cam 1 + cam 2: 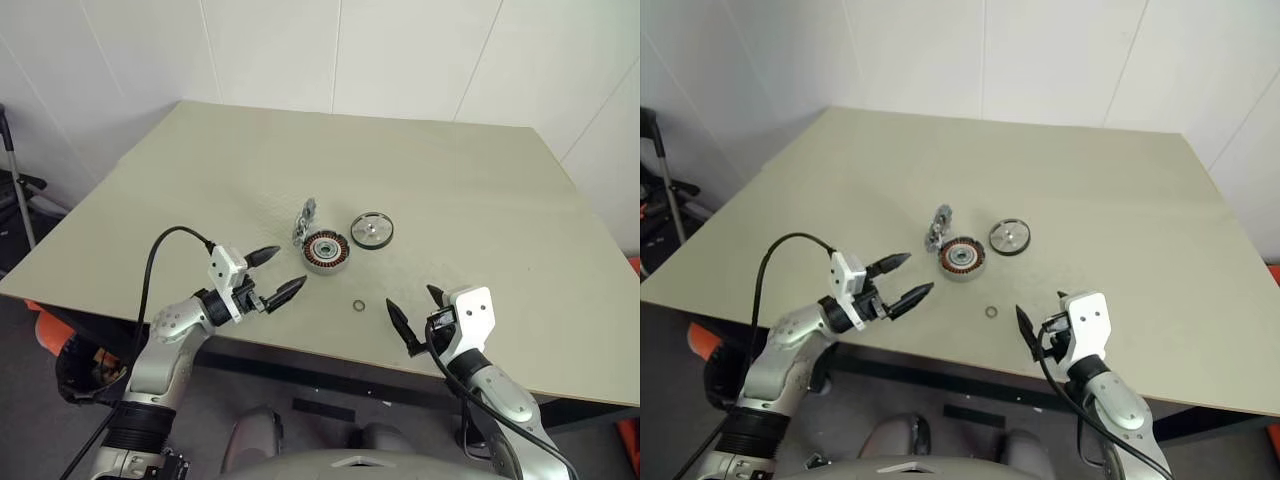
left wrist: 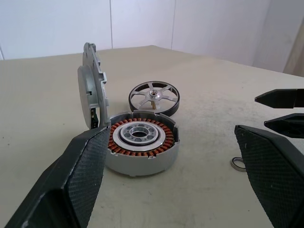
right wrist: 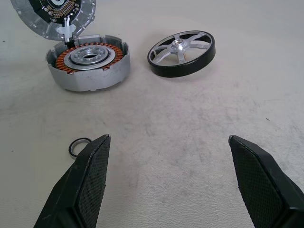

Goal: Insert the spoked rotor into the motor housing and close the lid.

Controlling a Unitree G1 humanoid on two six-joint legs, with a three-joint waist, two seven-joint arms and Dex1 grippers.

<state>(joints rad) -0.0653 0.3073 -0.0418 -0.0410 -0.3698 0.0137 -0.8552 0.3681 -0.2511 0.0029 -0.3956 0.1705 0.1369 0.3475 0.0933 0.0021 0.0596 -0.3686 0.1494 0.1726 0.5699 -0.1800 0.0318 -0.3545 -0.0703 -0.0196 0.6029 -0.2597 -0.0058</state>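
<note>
Bright, even light all over the bench [image 1: 200, 180], soft and diffuse, with no hard shadows anywhere on its top. Faint shade sits tight under the motor housing [image 3: 88, 67] and the spoked rotor [image 3: 181, 53], and the rotor's silver hub catches a small glint. Head views are sharp to the far corners, with the white wall a touch washed out. Wrist views are crisp on the parts; the near black fingers [image 2: 61, 185] look slightly soft.

The motor housing [image 3: 88, 66] is dull grey cast-looking metal around glossy copper windings; the spoked rotor [image 3: 181, 53] has bright brushed-metal spokes (dark smooth rim); the bench [image 1: 450, 190] is matt, faintly grainy.
</note>
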